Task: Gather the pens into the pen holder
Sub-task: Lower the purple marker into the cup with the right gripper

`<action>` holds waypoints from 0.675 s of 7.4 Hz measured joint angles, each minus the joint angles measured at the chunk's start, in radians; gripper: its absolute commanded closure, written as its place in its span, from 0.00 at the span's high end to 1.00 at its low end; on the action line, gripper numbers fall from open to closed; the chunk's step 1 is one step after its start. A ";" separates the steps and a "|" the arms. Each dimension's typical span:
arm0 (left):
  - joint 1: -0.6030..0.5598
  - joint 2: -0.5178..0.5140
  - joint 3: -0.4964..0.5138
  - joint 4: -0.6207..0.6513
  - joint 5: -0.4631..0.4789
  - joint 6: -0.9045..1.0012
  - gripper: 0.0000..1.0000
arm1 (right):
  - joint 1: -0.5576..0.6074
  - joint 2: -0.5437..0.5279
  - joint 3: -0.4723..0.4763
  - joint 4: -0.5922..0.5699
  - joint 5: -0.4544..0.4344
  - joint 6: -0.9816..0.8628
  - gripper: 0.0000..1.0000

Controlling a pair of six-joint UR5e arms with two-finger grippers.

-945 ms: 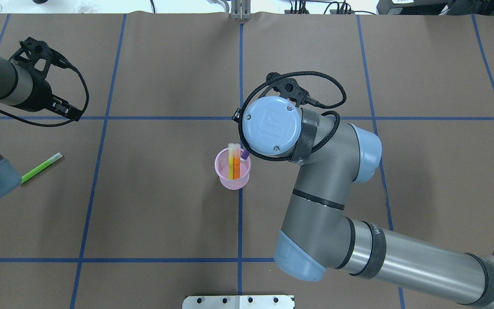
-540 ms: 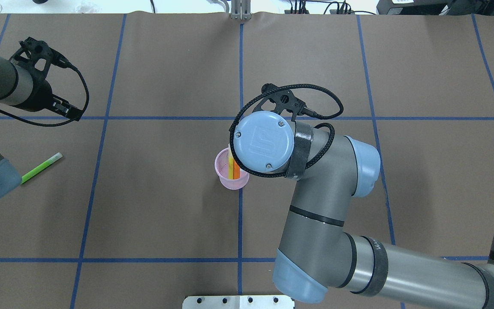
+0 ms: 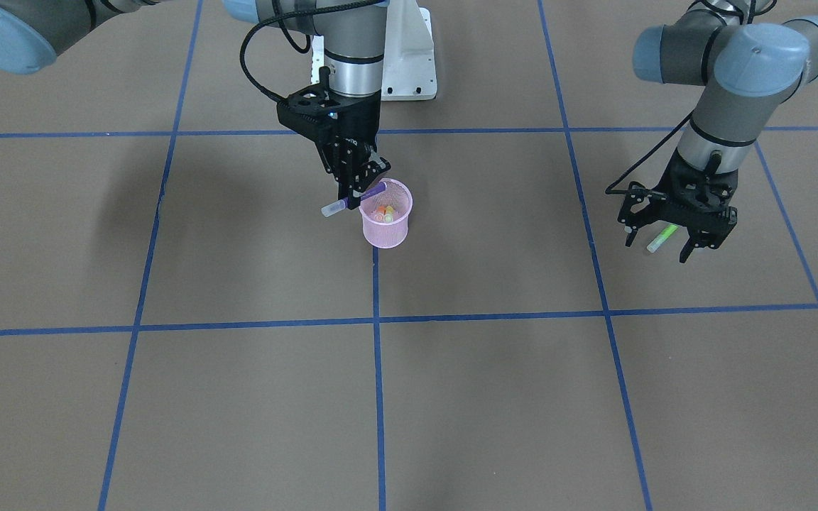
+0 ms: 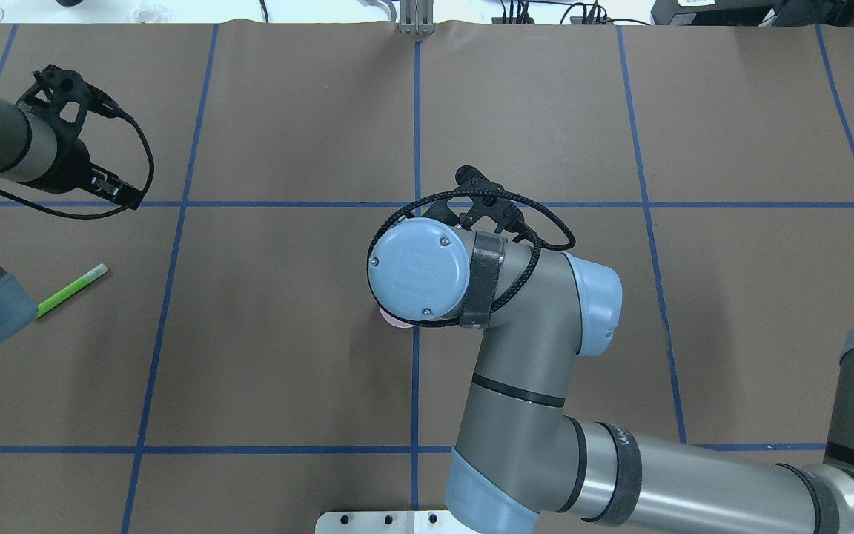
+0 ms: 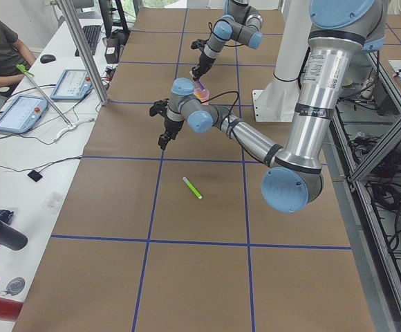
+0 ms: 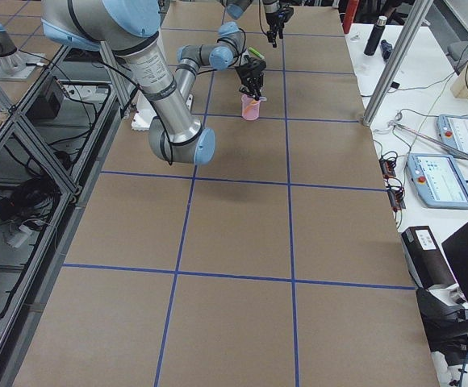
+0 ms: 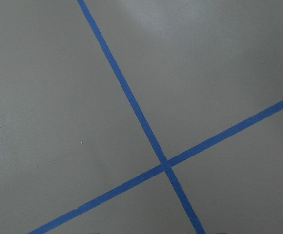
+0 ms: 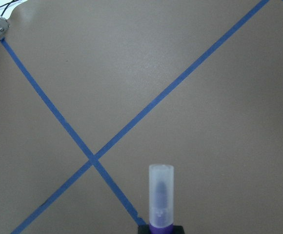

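- Right end effector [image 3: 356, 190] is clamped on the purple pen [image 3: 349, 201], which is tilted across the rim of the pink mesh pen holder [image 3: 386, 228].
- Left end effector [image 3: 664, 245] has its fingers apart.
- Green pen [image 4: 71, 291] lies on the tabletop [image 3: 451, 397].

Even overhead light, soft shadows

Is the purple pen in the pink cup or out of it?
Out. The right gripper holds the purple pen nearly level over the rim of the pink cup, with the pen's cap sticking out sideways.
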 measured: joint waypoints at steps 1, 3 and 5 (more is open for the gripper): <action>0.000 0.000 0.000 0.000 0.000 0.000 0.84 | -0.007 0.004 -0.011 0.000 -0.010 0.016 0.06; 0.000 0.002 0.008 -0.002 0.000 0.015 0.84 | -0.019 0.006 -0.016 0.000 -0.023 0.027 0.38; -0.001 0.003 0.019 -0.009 0.000 0.065 0.84 | -0.023 0.006 -0.018 0.000 -0.027 0.030 0.64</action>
